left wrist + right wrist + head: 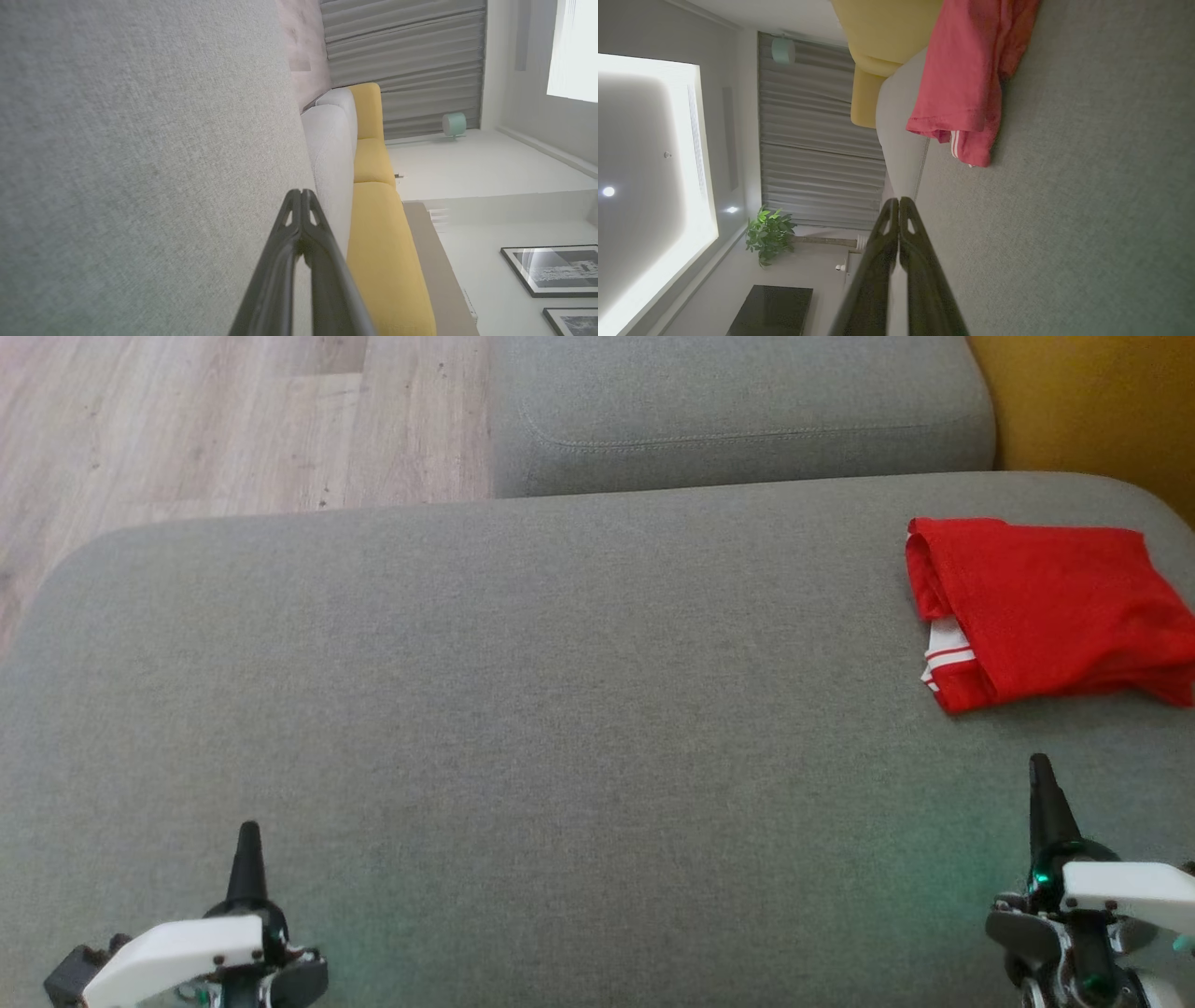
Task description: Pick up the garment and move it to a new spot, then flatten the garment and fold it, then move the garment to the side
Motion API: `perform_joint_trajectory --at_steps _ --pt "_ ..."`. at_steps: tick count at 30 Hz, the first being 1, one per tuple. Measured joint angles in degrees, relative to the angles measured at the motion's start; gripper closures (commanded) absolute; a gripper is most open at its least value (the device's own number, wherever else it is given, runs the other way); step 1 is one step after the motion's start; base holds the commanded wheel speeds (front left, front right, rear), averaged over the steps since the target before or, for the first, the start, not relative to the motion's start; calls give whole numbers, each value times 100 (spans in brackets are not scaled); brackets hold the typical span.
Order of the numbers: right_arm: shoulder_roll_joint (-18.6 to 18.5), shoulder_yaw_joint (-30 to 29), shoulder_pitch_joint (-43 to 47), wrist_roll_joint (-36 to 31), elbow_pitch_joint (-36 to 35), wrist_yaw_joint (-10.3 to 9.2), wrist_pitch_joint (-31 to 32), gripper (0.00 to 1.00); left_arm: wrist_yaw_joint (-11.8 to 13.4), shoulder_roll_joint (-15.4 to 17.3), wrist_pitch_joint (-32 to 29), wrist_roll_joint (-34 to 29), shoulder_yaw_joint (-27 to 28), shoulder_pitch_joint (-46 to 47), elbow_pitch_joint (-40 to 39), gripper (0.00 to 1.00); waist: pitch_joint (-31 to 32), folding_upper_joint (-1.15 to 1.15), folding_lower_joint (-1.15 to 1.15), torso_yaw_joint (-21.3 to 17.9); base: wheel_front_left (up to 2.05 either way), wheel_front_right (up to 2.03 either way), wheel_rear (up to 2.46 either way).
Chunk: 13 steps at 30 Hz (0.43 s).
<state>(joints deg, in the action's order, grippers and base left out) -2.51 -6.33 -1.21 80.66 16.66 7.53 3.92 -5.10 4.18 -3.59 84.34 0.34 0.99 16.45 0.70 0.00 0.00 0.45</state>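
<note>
Folded red garment (1046, 611) sits flat at the right edge of the grey cushion (560, 709). Long axis runs left-right, striped hem points left. Left end effector (248, 831) and right end effector (1040, 765) are pinched closed, empty.

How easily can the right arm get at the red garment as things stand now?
Probably yes. The red garment lies folded on the grey cushion just ahead of the right gripper, with bare cushion between them. Its jaws are shut, so they would have to open first.

One red garment (1046, 607), two grey cushions (560, 709) (738, 411), perhaps two framed pictures (551, 270) (572, 323)
</note>
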Motion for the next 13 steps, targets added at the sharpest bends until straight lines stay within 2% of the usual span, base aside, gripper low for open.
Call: perform_joint_trajectory --at_steps 13 --pt "0 -112 -98 868 -23 0 186 100 -149 -126 -216 608 328 148 -26 100 -73 0 0 -37 0 0 0"
